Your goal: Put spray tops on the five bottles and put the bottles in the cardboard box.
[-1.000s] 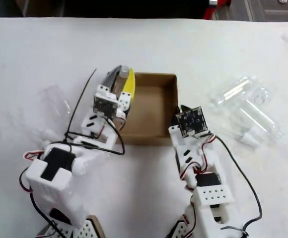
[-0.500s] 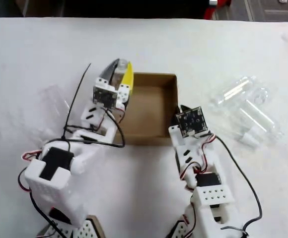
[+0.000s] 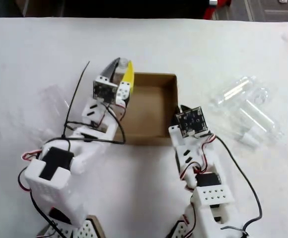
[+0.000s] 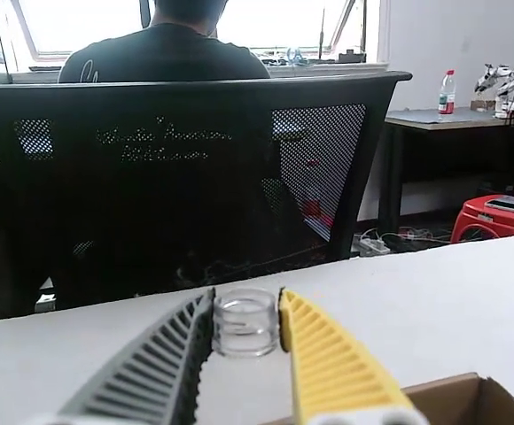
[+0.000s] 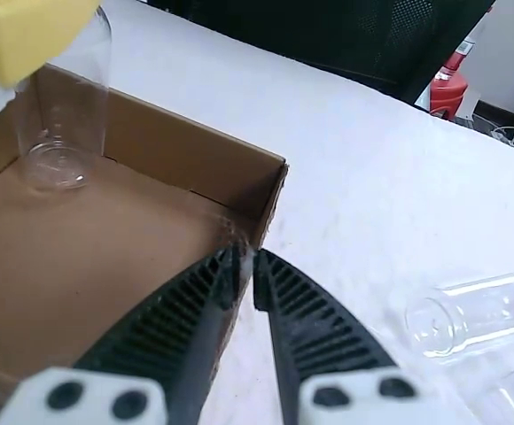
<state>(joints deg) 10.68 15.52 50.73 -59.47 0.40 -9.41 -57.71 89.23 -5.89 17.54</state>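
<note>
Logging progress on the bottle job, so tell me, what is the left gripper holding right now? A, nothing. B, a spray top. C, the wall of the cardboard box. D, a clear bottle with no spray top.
D: in the left wrist view the left gripper clamps a clear bottle whose open neck carries no spray top; the cardboard box wall sits in the right gripper.
</note>
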